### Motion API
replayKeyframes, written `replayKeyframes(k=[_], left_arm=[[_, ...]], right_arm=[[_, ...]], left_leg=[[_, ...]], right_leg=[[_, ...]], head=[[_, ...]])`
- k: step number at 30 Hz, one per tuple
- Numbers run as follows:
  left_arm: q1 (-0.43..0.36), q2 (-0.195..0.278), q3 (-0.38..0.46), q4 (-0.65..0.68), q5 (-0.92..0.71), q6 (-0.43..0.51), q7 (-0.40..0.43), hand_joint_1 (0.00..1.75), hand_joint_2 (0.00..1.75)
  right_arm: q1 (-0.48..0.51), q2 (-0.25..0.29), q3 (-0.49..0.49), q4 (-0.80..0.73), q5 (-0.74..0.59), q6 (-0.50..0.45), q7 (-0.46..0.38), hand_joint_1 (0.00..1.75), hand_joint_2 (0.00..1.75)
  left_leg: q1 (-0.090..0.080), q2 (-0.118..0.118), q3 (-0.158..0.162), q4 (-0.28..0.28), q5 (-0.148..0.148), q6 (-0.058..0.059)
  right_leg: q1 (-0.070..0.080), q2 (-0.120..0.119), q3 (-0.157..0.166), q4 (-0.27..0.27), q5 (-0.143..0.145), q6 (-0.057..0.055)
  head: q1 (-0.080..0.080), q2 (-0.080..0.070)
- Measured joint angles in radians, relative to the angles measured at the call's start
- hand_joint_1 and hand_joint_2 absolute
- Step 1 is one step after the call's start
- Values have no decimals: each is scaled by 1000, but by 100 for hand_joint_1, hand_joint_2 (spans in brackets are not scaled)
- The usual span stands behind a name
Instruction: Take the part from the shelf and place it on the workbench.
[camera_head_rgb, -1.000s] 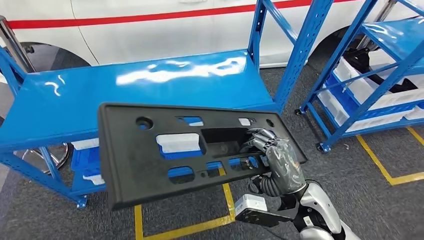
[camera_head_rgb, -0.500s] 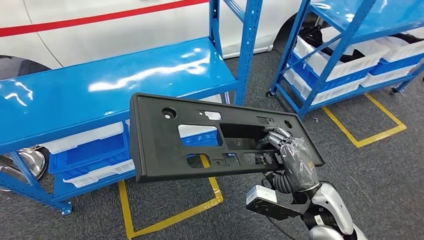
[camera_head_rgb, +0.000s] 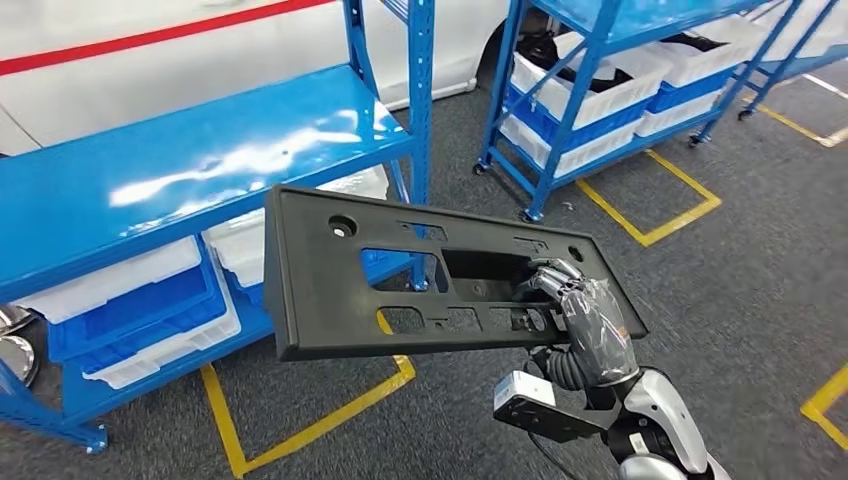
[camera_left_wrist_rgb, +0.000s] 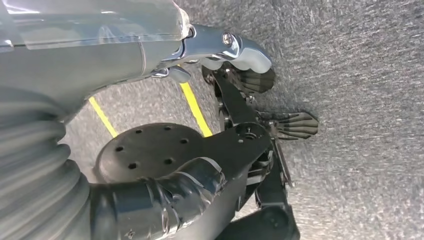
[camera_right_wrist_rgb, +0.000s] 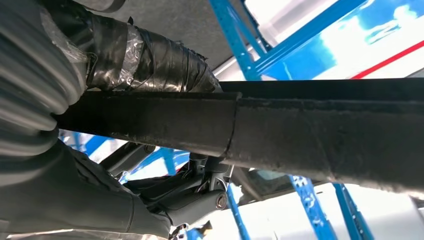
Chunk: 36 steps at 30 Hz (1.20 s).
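The right hand (camera_head_rgb: 585, 310) has bare silver fingers and a dark back under clear plastic wrap, above a black ribbed wrist cover (camera_head_rgb: 562, 368). A white-and-black camera box (camera_head_rgb: 525, 395) sits at the wrist. The forearm (camera_head_rgb: 660, 420) is silver.

A white vehicle (camera_head_rgb: 150, 50) with a red stripe (camera_head_rgb: 130, 40) along its side stood behind the racks. White bins (camera_head_rgb: 110, 285) and blue bins (camera_head_rgb: 140, 312) sat on the lower level at the left, and another white bin (camera_head_rgb: 250, 240) lay just beside them. A second blue rack (camera_head_rgb: 560, 110) on casters stood to the right, holding white bins (camera_head_rgb: 590, 95) with dark items inside. Yellow tape lines (camera_head_rgb: 300, 440) marked squares on the grey carpet (camera_head_rgb: 740, 280). A shiny metal round base (camera_head_rgb: 15, 350) showed at the left edge.
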Motion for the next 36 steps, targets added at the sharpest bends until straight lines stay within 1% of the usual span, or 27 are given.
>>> replayKeyframes(k=[2,3,4,6,7,8,10,11,12,13,14,15,17,18,19,20,21,23,25,27,29,30,31,33,34,35,36], left_arm=[[2,0,0,0,1,0,0,0,175],[4,0,0,0,2,0,0,0,175],[5,0,0,0,2,0,0,0,175],[3,0,0,0,3,0,0,0,175],[2,0,-1,0,4,0,0,0,175],[0,0,-1,0,4,0,0,0,175],[-1,0,-1,0,6,0,-2,0,175],[-1,1,-1,0,6,0,-3,0,175],[-2,1,-1,1,7,0,-5,0,175],[-2,1,-1,1,8,0,-5,0,175],[-1,1,-2,1,8,0,-6,0,175],[0,0,-2,1,8,0,-6,0,175],[4,0,-3,2,9,1,-6,0,175],[5,-1,-3,2,9,1,-6,0,175],[6,-1,-4,2,9,1,-6,0,175],[6,0,-4,3,9,2,-6,0,175],[6,0,-4,3,9,2,-6,0,175],[5,0,-5,3,10,2,-6,0,175],[3,1,-6,3,10,2,-6,0,175],[2,1,-8,4,10,1,-6,0,175],[0,1,-8,4,11,0,-6,0,175],[-1,1,-8,4,11,0,-6,0,175],[0,0,-8,4,11,0,-7,0,175],[1,0,-8,4,11,0,-8,0,175],[2,1,-8,4,12,0,-8,0,175],[2,1,-8,4,12,0,-9,0,175],[2,2,-8,4,13,0,-9,0,175]], right_arm=[[2,0,-6,0,-11,8,-1,175,175],[2,1,-8,0,-16,11,-2,175,175],[3,1,-9,0,-19,15,-3,175,175],[4,1,-10,0,-22,21,-5,175,175],[4,1,-10,0,-23,22,-5,175,175],[4,1,-11,0,-24,24,-5,175,175],[2,1,-13,0,-27,29,-5,175,175],[0,2,-14,0,-30,32,-5,175,175],[-1,2,-16,0,-33,36,-5,175,175],[-1,2,-17,0,-37,38,-5,175,175],[-2,2,-18,0,-40,42,-6,175,175],[-4,2,-18,0,-43,45,-6,175,175],[-8,3,-18,0,-47,52,-6,175,175],[-10,5,-18,0,-47,55,-6,175,175],[-10,7,-17,0,-48,56,-6,175,175],[-10,9,-17,0,-48,57,-6,175,175],[-10,9,-17,0,-49,57,-6,175,175],[-11,9,-17,0,-51,59,-6,175,175],[-13,10,-17,0,-55,64,-6,175,175],[-19,11,-16,0,-58,70,-6,175,175],[-22,11,-16,2,-61,76,-6,175,175],[-25,11,-16,3,-63,79,-6,175,175],[-29,11,-15,5,-64,82,-5,175,175],[-37,12,-15,10,-68,88,-3,175,175],[-39,13,-15,13,-72,91,0,175,175],[-40,13,-15,17,-76,93,2,175,175],[-40,13,-16,21,-80,94,4,175,175]], left_leg=[[0,31,-30,-2,25,11],[-1,48,-45,-1,36,13],[-2,64,-61,2,47,11],[-2,93,-95,12,66,5],[-2,106,-112,20,73,1],[-2,117,-126,29,78,-4],[-3,135,-143,44,87,-16],[-3,144,-146,47,92,-23],[-1,153,-148,47,99,-31],[0,161,-150,46,105,-39],[3,152,-154,50,99,-47],[6,130,-162,66,77,-53],[9,65,-192,154,-18,-60],[9,45,-208,219,-66,-59],[8,36,-217,278,-96,-58],[8,33,-215,314,-103,-55],[7,31,-198,315,-88,-52],[7,13,-112,213,-36,-42],[6,-27,-17,68,-22,-32],[3,-41,15,5,-27,-30],[4,-18,2,-2,-8,-26],[5,-4,-6,-5,3,-20],[6,11,-17,-8,15,-13],[1,39,-42,-7,36,-2],[-1,54,-57,-4,46,-1],[-3,68,-72,-1,56,-1],[-4,82,-89,4,64,-2]], right_leg=[[-6,-50,-27,98,-109,7],[-11,-62,-38,165,-154,13],[-16,-68,-43,226,-172,20],[-25,-74,-18,275,-136,32],[-29,-80,22,246,-108,36],[-31,-98,76,183,-104,38],[-23,-138,180,41,-140,31],[-15,-150,204,-3,-161,23],[-7,-148,209,-22,-165,12],[-5,-140,200,-26,-157,0],[-4,-132,191,-31,-145,-11],[-4,-123,180,-36,-132,-23],[-4,-104,152,-40,-104,-40],[-1,-92,136,-39,-92,-46],[2,-79,120,-38,-79,-48],[5,-66,104,-35,-67,-48],[6,-53,88,-32,-55,-48],[7,-28,57,-24,-34,-44],[8,-6,35,-20,-11,-36],[7,13,26,-25,13,-25],[7,21,19,-32,29,-12],[8,8,11,-22,12,-8],[7,-14,0,9,-27,-5],[-1,-57,-28,123,-135,2],[-6,-65,-39,189,-171,7],[-10,-68,-40,238,-179,12],[-14,-71,-28,260,-166,15]], head=[[1,0],[0,0],[1,0],[1,0],[1,0],[1,0],[0,0],[0,0],[0,0],[1,0],[1,0],[1,0],[0,0],[0,0],[0,0],[0,0],[0,0],[0,0],[0,0],[0,0],[1,0],[2,0],[2,0],[3,0],[2,0],[2,0],[3,0]])
